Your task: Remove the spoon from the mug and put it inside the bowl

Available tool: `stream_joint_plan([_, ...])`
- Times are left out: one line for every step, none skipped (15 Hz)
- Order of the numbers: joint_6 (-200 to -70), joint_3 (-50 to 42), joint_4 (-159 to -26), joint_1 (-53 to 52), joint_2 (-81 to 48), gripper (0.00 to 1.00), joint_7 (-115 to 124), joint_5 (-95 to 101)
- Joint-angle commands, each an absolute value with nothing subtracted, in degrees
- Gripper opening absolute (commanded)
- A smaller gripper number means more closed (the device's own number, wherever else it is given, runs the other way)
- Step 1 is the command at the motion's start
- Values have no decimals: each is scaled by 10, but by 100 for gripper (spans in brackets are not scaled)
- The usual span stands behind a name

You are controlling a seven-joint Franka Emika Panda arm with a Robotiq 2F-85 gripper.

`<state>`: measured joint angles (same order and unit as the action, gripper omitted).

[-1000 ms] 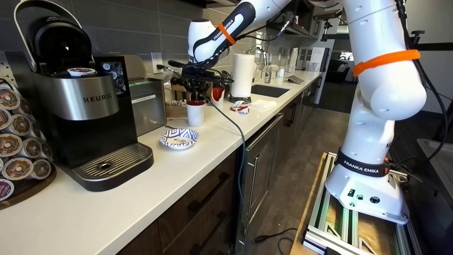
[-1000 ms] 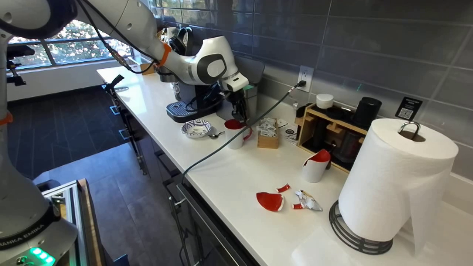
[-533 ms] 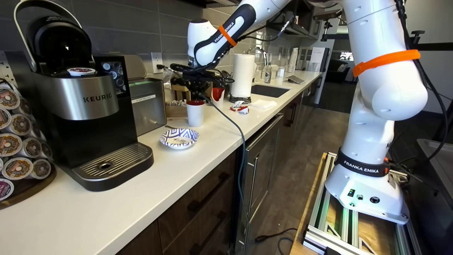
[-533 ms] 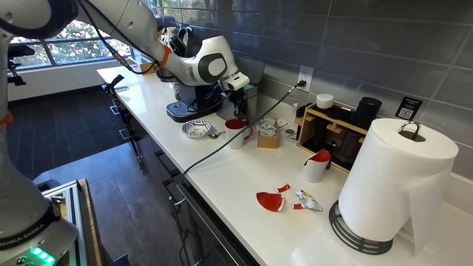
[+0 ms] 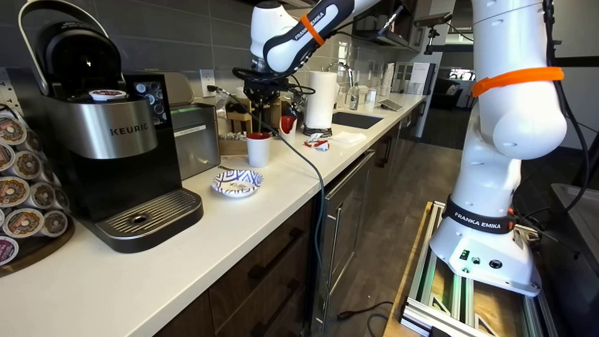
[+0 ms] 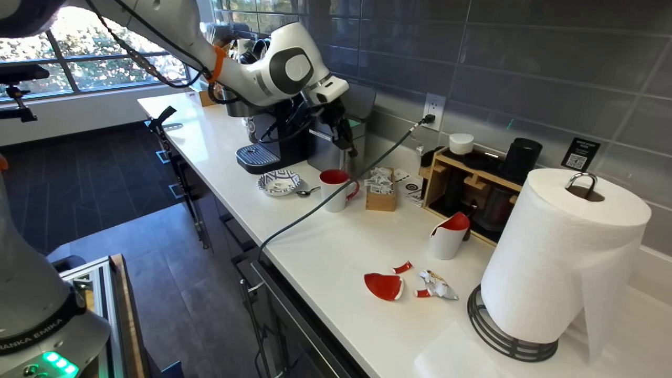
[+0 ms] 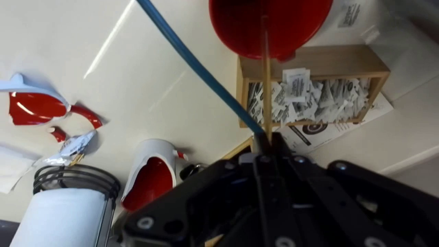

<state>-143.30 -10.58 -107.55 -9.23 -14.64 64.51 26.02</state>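
Note:
My gripper (image 7: 271,139) is shut on the spoon (image 7: 266,85), a thin straight handle that points down into the mug (image 7: 271,31). The mug is white with a red inside and stands upright; in both exterior views it is below my gripper (image 5: 261,100) (image 6: 350,151). The spoon (image 5: 260,122) shows between the fingers and the mug (image 5: 259,153); its lower end is hidden inside the mug. The bowl (image 5: 221,188), white with a blue pattern, sits beside the mug on the coffee machine's side; it also shows in an exterior view (image 6: 269,189). It is out of the wrist view.
Another spoon (image 6: 304,193) lies between bowl and mug. A blue-green cable (image 6: 310,212) runs across the counter close to the mug. A wooden box of packets (image 6: 380,202), a broken mug (image 6: 443,244), red shards (image 6: 383,286), paper towels (image 6: 567,262) and the coffee machine (image 5: 117,187) stand around.
My gripper has risen from the mug's rim to well above it, with the spoon's handle now showing below the fingers. The mug and bowl have not moved.

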Motion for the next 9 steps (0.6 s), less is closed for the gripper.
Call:
stream_joint_plan([-1439,-108,-1138,-89,-70,1,696,325])
stream_joint_plan([-1442,-103,-1148,-83,-54,1,704,334])
stream_joint_plan([-1446,-96,-1159,-76,-39,1,707,337])
stream_joint_plan([-1453,-87,-1172,-68,-23,1,701,326])
stream_joint_plan([-1460,-79,-1182,-61,-12,1,694,314])
stream_joint_plan([-1470,-69,-1194,-55,2,1,678,295])
stream_joint_plan([-1480,-60,-1205,-49,13,1,671,280])
stream_joint_plan([-1498,-50,-1217,-45,21,1,653,256])
stream_joint_plan([-1515,-39,-1227,-44,25,1,631,223])
